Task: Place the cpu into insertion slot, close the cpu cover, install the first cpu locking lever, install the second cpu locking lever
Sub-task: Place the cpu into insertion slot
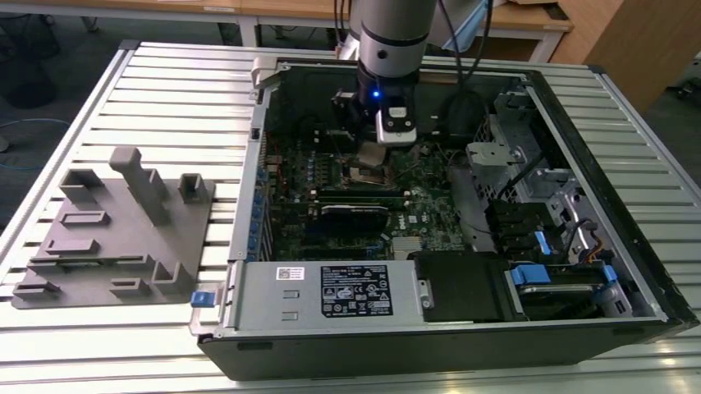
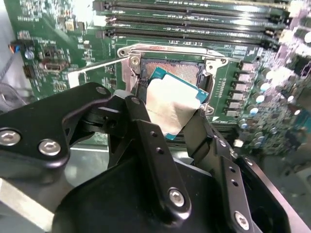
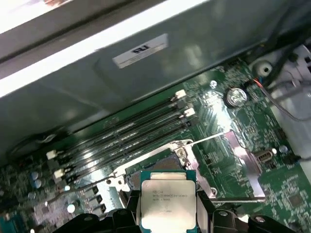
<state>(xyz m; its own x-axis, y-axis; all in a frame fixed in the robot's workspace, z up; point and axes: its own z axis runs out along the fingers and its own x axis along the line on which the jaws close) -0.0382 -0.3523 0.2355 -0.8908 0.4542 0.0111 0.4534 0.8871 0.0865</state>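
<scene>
My gripper (image 2: 171, 112) pinches the cpu (image 2: 175, 99) by two opposite edges, holding it tilted over the bare insertion slot (image 2: 167, 68), a grip I judge spares its underside, with what looks like the cpu cover (image 3: 240, 155) swung aside.

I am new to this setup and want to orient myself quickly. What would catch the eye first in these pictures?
First comes the arm reaching down into the open computer case, which lies on the slatted table. In the second wrist view, the gripper holds the cpu, tilted, over the insertion slot on the green motherboard. A grey fixture plate lies beside the case, at the exterior view's left.
</scene>
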